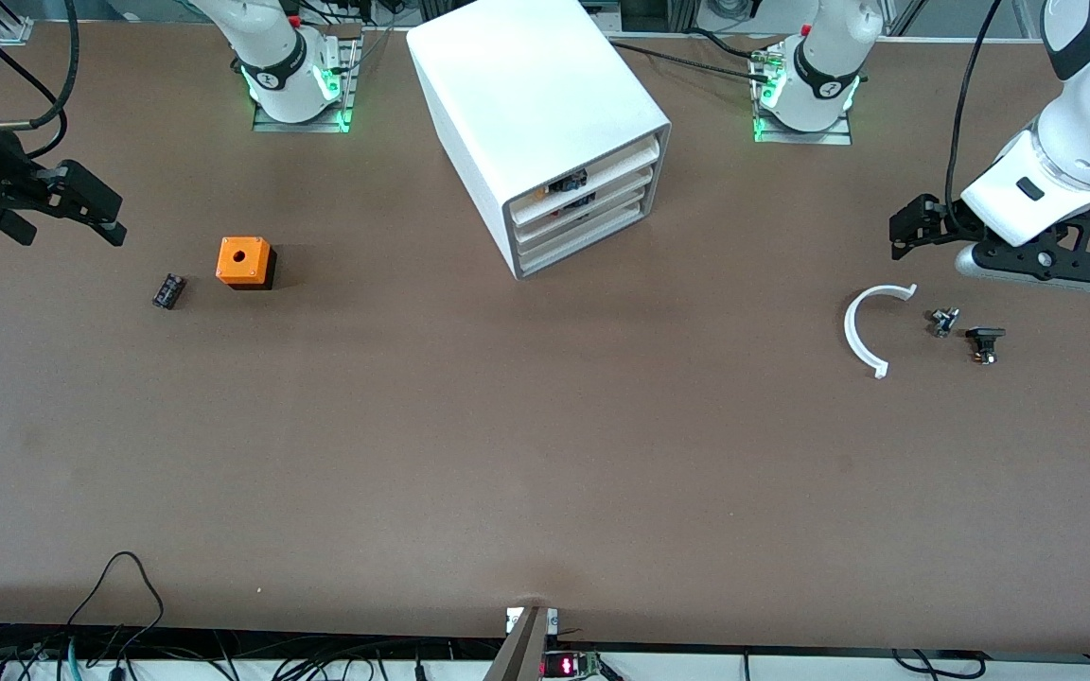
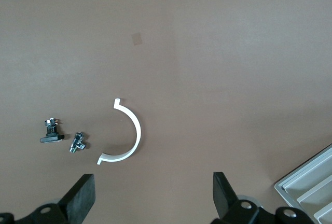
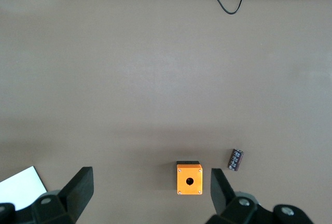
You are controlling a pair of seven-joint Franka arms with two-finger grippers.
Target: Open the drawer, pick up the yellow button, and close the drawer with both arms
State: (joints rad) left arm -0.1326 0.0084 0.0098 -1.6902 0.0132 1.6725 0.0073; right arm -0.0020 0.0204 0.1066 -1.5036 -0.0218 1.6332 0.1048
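Drawer (image 1: 592, 172) sits shut, uppermost in the cabinet (image 1: 526, 104). Front view — left gripper (image 1: 905, 232) over the table beside the white arc (image 1: 862, 331); right gripper (image 1: 114, 222) to the left of the orange cube (image 1: 244, 262). Left wrist view — fingers (image 2: 83, 198) spread, empty. Right wrist view — fingers (image 3: 78, 190) spread, empty.

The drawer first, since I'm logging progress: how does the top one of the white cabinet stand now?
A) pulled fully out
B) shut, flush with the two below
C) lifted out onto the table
B: the drawer sits flush in the cabinet, both grippers away from it.
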